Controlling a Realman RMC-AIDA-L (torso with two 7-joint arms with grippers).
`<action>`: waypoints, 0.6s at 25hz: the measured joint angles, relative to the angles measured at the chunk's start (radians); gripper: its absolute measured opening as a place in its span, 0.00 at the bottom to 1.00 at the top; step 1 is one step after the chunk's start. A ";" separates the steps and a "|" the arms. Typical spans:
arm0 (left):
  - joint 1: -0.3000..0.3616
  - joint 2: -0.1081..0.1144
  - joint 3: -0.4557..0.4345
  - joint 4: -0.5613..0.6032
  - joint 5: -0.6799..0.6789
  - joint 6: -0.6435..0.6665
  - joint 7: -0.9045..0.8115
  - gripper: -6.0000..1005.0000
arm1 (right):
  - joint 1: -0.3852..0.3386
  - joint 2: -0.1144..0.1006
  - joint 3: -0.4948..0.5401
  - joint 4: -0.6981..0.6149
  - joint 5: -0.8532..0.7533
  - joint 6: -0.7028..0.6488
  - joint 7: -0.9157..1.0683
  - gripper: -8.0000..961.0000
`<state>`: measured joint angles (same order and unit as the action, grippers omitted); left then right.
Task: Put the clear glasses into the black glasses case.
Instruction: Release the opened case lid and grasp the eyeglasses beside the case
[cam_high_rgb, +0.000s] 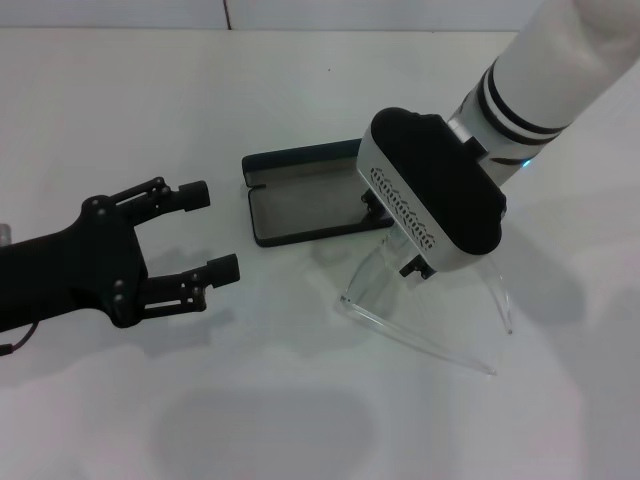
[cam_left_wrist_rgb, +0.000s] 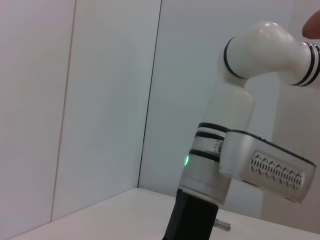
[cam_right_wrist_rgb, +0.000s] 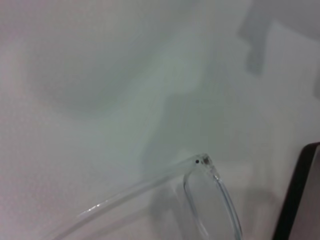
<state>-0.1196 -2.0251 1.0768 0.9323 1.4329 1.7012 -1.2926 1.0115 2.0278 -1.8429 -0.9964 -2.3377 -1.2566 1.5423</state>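
Note:
The clear glasses rest on the white table, just in front of the black glasses case, which lies open with its grey lining up. My right gripper hangs directly over the glasses' lens, and its wrist housing partly hides the fingers. In the right wrist view, the glasses show a hinge and one temple arm, with the case edge beside them. My left gripper is open and holds nothing, to the left of the case.
The right arm stands tall in the left wrist view, in front of pale wall panels. The table's far edge meets a wall behind the case.

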 joint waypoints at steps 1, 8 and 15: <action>0.000 -0.001 0.000 0.004 0.000 0.000 -0.002 0.87 | -0.001 0.000 -0.004 0.000 0.001 0.004 -0.002 0.65; -0.002 -0.007 -0.001 0.029 0.000 -0.002 -0.018 0.87 | -0.003 0.000 -0.030 0.001 0.005 0.028 -0.003 0.63; -0.008 -0.009 -0.002 0.030 0.000 -0.003 -0.019 0.87 | -0.014 0.000 -0.061 0.001 0.009 0.084 -0.006 0.62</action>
<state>-0.1280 -2.0345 1.0752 0.9618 1.4327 1.6984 -1.3115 0.9976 2.0278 -1.9036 -0.9950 -2.3283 -1.1730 1.5361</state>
